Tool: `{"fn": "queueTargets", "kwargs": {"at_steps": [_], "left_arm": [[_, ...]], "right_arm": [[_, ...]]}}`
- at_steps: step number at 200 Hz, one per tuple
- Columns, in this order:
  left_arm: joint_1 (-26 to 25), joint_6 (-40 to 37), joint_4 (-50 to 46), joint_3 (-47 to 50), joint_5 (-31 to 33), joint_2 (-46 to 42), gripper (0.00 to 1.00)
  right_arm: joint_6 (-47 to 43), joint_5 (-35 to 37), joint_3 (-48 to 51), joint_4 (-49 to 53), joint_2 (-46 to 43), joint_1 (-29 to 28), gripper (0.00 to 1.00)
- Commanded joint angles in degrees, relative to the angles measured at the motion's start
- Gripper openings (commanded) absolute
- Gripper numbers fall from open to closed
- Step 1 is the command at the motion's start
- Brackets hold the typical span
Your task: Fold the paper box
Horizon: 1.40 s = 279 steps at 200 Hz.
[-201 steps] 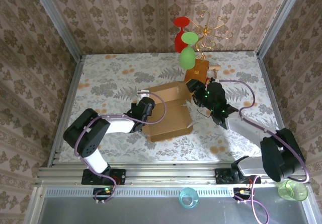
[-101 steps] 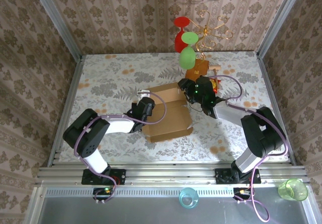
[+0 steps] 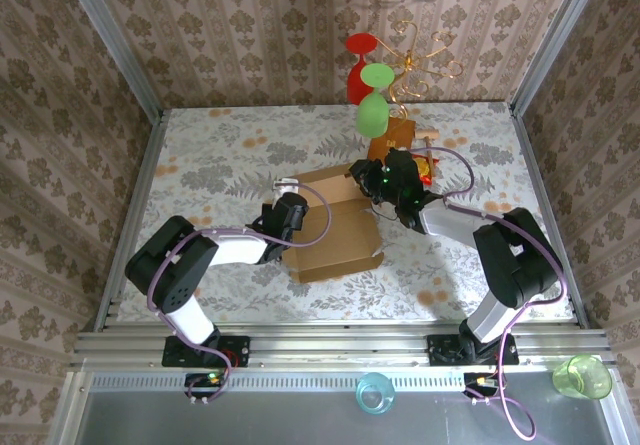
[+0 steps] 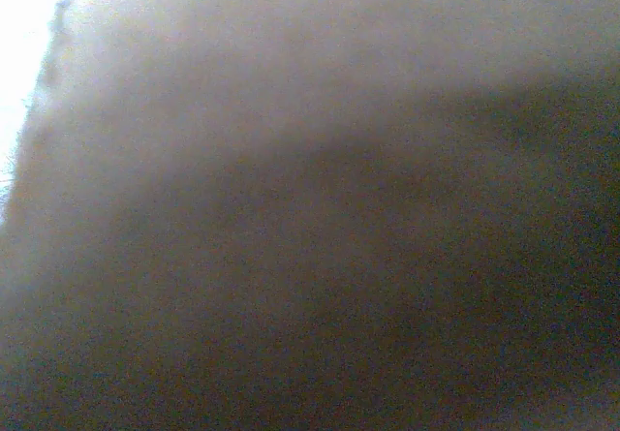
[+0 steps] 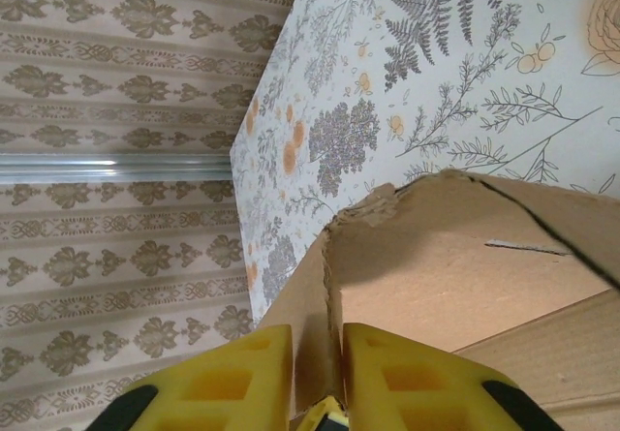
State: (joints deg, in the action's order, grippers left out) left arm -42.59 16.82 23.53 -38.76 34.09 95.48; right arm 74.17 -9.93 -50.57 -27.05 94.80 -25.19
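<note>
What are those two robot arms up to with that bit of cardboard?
They are folding a paper box on the flowery table. The right gripper has a raised flap at the box's far corner pinched between its yellow fingers. The left gripper sits against the box's left side. Its camera sees blurred cardboard up close, so I cannot tell whether it grips. The box looks only partly folded.

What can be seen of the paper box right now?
The paper box is plain light-brown corrugated cardboard, partly folded into a shallow open tray. It rests on the floral table. The right gripper pinches a ragged-edged upright wall; the left gripper is at its left side.
</note>
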Motion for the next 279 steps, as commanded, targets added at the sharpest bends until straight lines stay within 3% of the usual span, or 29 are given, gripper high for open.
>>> {"fn": "queueTargets", "kwargs": {"at_steps": [1,36,73,138,182,233,279], "left_arm": [[0.5,-2.9,-4.2,-0.5,-1.1,-1.0,0.0],[1.3,-2.8,-4.5,0.0,-2.4,-1.9,0.0],[1.6,-3.4,-4.8,0.1,-2.9,-2.7,0.0],[3.1,-2.2,-5.4,-0.3,-5.0,-3.5,0.0],[6.5,1.1,-5.2,1.7,-10.3,-10.5,0.0],[10.6,4.0,-9.8,-0.3,-15.3,-16.3,0.0],[11.7,3.8,-13.3,-2.5,-18.3,-16.3,0.0]], "right_arm": [[0.4,-0.3,-0.9,-2.5,0.2,-0.3,0.23],[-2.1,3.3,5.2,-3.9,-5.1,0.1,0.49],[-4.6,8.5,15.2,-3.5,-13.6,0.1,0.59],[-6.3,11.2,21.2,-5.2,-12.7,-3.0,0.61],[-10.5,10.9,18.3,1.5,-12.9,-3.0,0.6],[-10.5,9.2,16.6,0.5,-10.1,-3.5,0.61],[-15.0,8.7,11.7,0.1,-6.8,-3.3,0.65]]}}
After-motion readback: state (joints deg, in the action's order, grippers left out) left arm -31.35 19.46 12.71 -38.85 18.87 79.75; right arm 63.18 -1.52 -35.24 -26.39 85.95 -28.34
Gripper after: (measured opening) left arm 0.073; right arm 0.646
